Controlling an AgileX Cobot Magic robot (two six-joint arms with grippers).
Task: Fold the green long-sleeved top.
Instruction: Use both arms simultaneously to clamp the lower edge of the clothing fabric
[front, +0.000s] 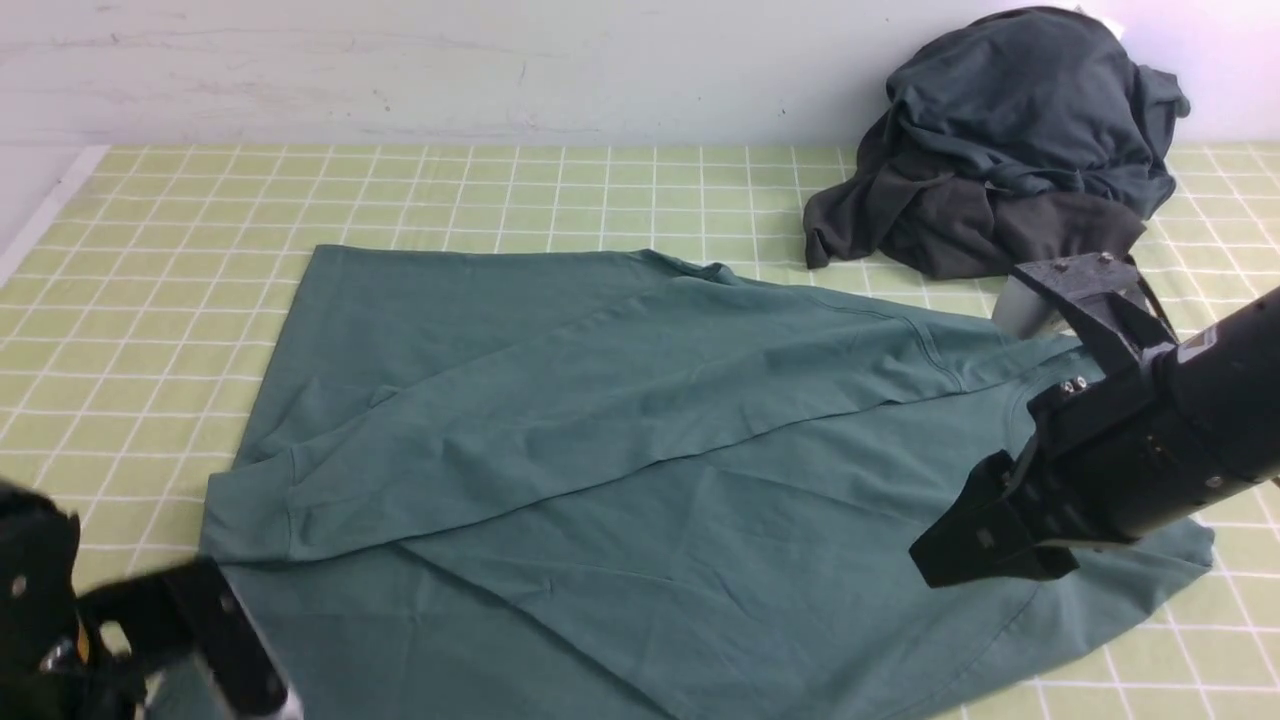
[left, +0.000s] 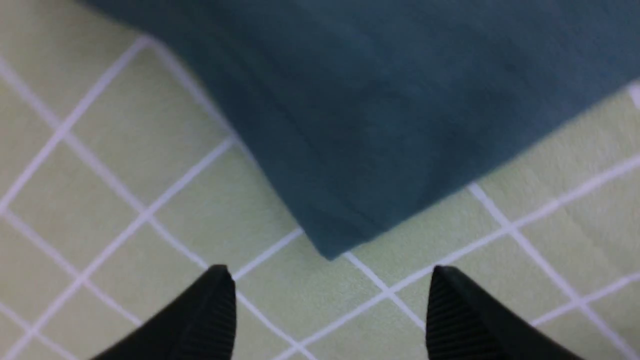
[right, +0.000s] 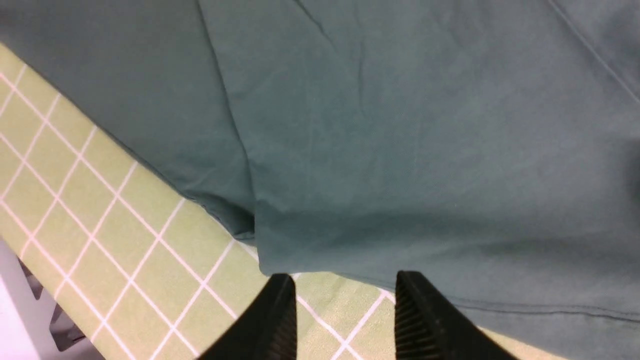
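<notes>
The green long-sleeved top (front: 640, 430) lies spread on the checked table cover (front: 150, 260), one sleeve folded across its body. The left gripper (left: 331, 274) hovers wide and empty beside a fabric corner. The right gripper (right: 345, 277), narrowly parted, holds nothing above the top's edge.

Even, soft, bright light; faint shadows; left wrist view blurred, others fairly sharp.

Matte black right arm (front: 1190, 440), silver screws (front: 1068, 384), ribbed tool fingers (right: 272, 320).
</notes>
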